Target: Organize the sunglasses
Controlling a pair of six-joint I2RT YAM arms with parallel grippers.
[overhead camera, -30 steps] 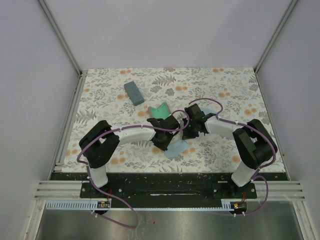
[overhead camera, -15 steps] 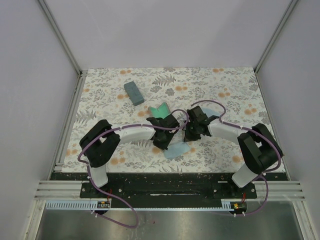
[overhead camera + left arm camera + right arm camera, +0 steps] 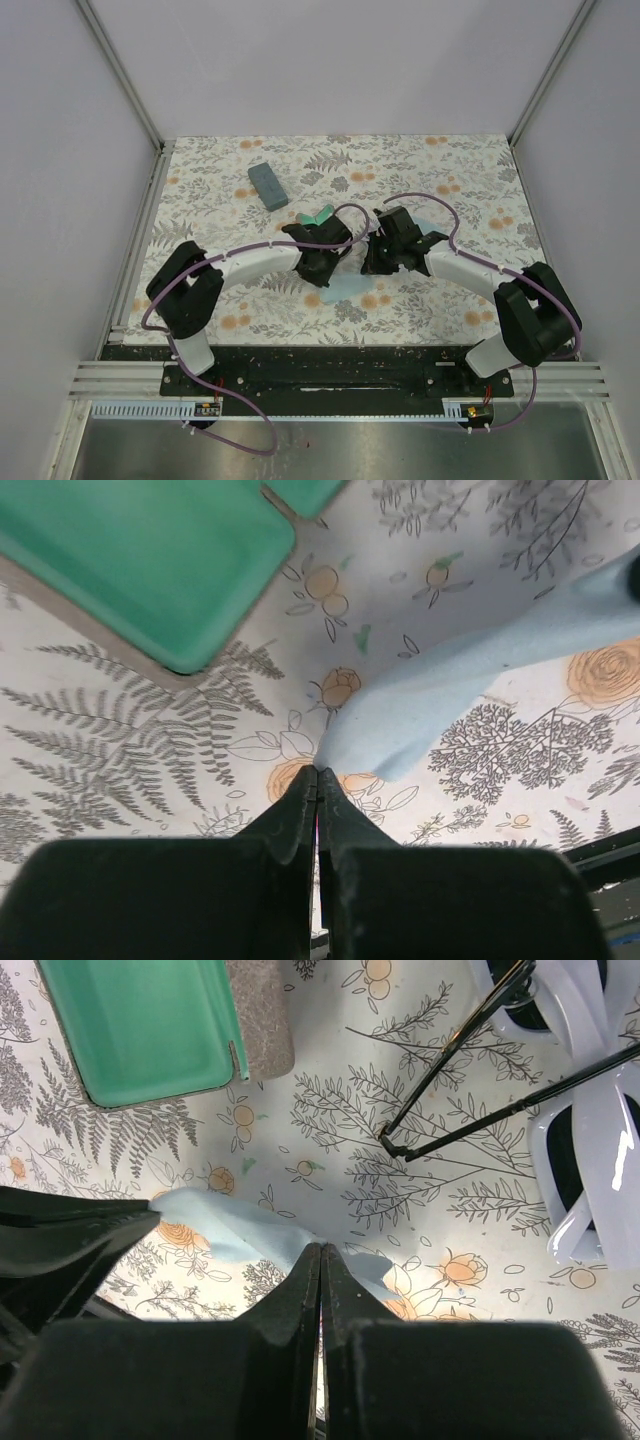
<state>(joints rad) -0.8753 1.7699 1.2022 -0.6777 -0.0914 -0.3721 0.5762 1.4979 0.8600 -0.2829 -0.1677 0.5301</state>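
- Floral tablecloth point(image 3: 470, 180) lies under both of your arms.
- Your left gripper point(image 3: 318, 778) is clamped on one corner of the light blue cloth point(image 3: 450, 690).
- Your right gripper point(image 3: 320, 1252) pinches the same cloth's other end.
- The sunglasses point(image 3: 560, 1086) lie unheld on the tablecloth, ahead and to the right of your right gripper.

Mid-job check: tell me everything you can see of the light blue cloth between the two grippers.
The light blue cloth looks soft, matte and plain. It is gathered into a rumpled, tapering strip rather than spread flat. The left gripper is shut on one pointed corner; the right gripper is shut on it farther along, so it spans the short gap between them above the floral table cover. Whether its middle rests on the cover cannot be told.
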